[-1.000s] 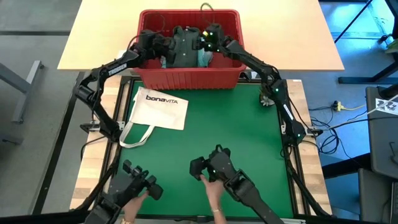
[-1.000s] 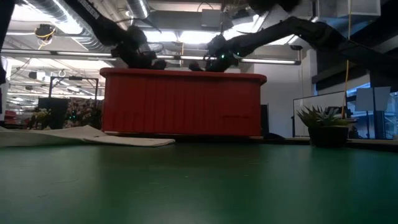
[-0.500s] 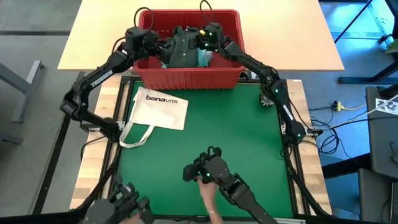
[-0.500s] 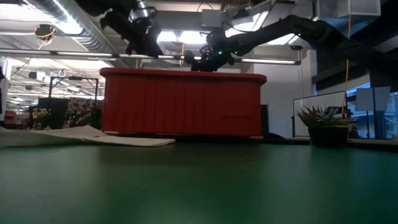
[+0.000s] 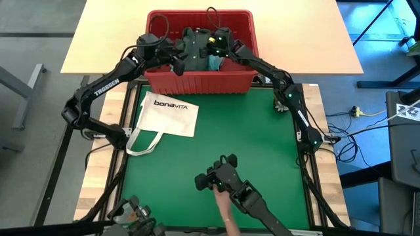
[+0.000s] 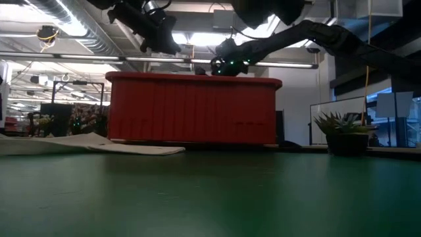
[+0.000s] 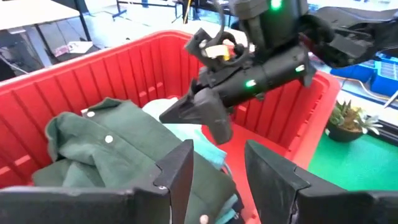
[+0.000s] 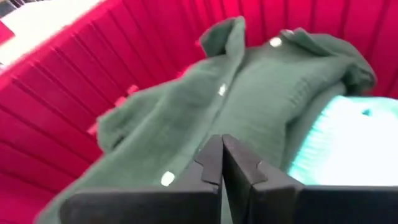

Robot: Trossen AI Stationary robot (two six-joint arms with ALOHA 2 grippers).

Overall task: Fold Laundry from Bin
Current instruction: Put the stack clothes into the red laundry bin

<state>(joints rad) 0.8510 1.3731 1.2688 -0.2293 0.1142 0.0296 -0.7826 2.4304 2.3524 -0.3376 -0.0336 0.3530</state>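
Both pincers work over the red bin (image 5: 200,82) at twelve o'clock on the green worktop (image 5: 216,141). Right pincer (image 8: 222,163) has its fingers pressed together over the dark green garment (image 8: 249,106), though whether cloth is caught between them cannot be told. Left pincer (image 7: 217,163) hangs partly parted above that garment, holding nothing. Turquoise cloth (image 8: 339,134) lies beside the green one.

A flat white cloth tote bag printed "bonaVITA" (image 5: 167,115) lies on the green mat of the counter (image 5: 223,134), its looped handles trailing toward the mat's edge. A small potted spiky green plant (image 6: 345,131) stands at the far right corner. A pale wooden tabletop (image 5: 105,39) extends behind the mat.
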